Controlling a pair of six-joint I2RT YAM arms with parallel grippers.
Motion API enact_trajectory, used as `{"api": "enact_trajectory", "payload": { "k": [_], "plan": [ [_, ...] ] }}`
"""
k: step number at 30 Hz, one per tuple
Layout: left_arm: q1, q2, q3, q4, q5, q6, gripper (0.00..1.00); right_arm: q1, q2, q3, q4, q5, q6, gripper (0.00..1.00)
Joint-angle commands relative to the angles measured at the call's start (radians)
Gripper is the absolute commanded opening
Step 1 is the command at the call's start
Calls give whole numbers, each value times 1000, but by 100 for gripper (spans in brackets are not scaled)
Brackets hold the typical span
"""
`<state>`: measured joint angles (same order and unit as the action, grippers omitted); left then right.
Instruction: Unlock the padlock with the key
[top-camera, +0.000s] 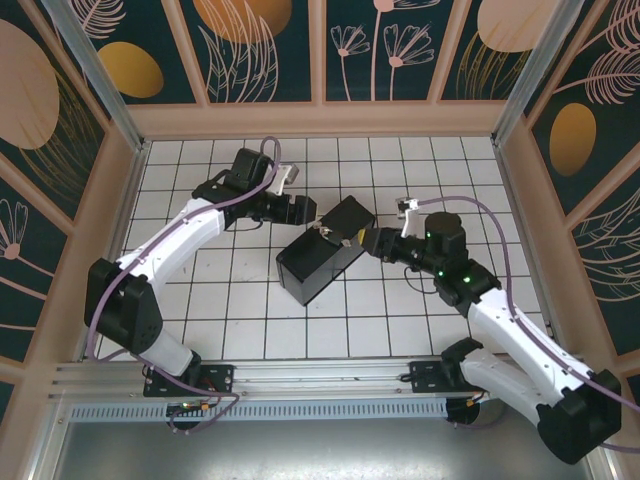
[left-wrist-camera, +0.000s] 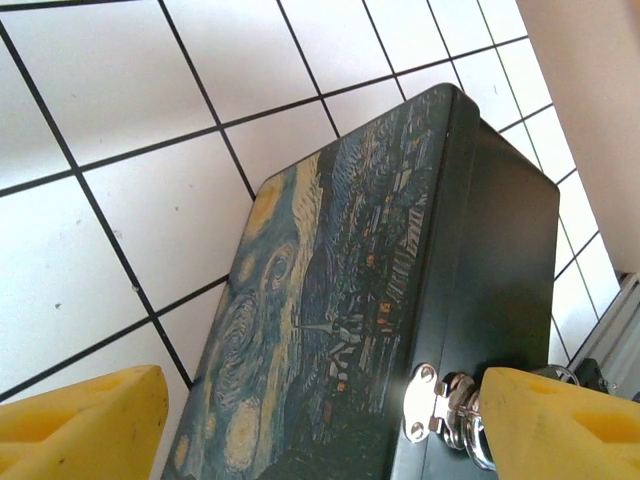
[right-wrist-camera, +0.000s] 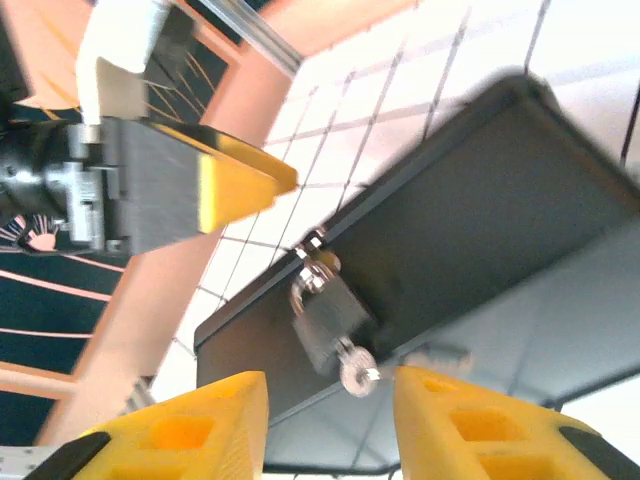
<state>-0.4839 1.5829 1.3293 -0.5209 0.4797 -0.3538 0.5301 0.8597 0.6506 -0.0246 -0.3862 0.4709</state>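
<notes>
A dark box (top-camera: 318, 255) with a blue-and-yellow painted lid (left-wrist-camera: 330, 290) lies mid-floor. The small black padlock (right-wrist-camera: 330, 312) hangs from the box's hasp (left-wrist-camera: 420, 402). The key (right-wrist-camera: 357, 372) sticks out of the padlock's underside, ring end toward me. My right gripper (right-wrist-camera: 328, 380) is open just short of the key; its yellow fingers (right-wrist-camera: 470, 425) flank the key without touching it. My left gripper (left-wrist-camera: 322, 375) is open wide across the box's lid end. Its right finger (left-wrist-camera: 560, 425) sits clear of the padlock but hides part of it. In the top view both grippers face each other across the box.
White tiled floor (top-camera: 240, 320) surrounds the box. Patterned walls (top-camera: 90, 200) close in the left, back and right. An aluminium rail (top-camera: 300, 375) runs along the near edge between the arm bases. Open tiles lie in front of the box.
</notes>
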Motion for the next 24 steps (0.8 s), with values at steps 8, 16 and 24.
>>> {"api": "enact_trajectory", "payload": {
  "k": [8,16,24],
  "plan": [
    [24,4,17,-5,8,26,82,106,-69,-223,381,149,-744,39],
    [24,14,2,33,35,19,81,136,-46,-324,618,138,-893,37],
    [25,11,1,42,53,21,81,252,37,-314,620,312,-1080,42]
  ]
}}
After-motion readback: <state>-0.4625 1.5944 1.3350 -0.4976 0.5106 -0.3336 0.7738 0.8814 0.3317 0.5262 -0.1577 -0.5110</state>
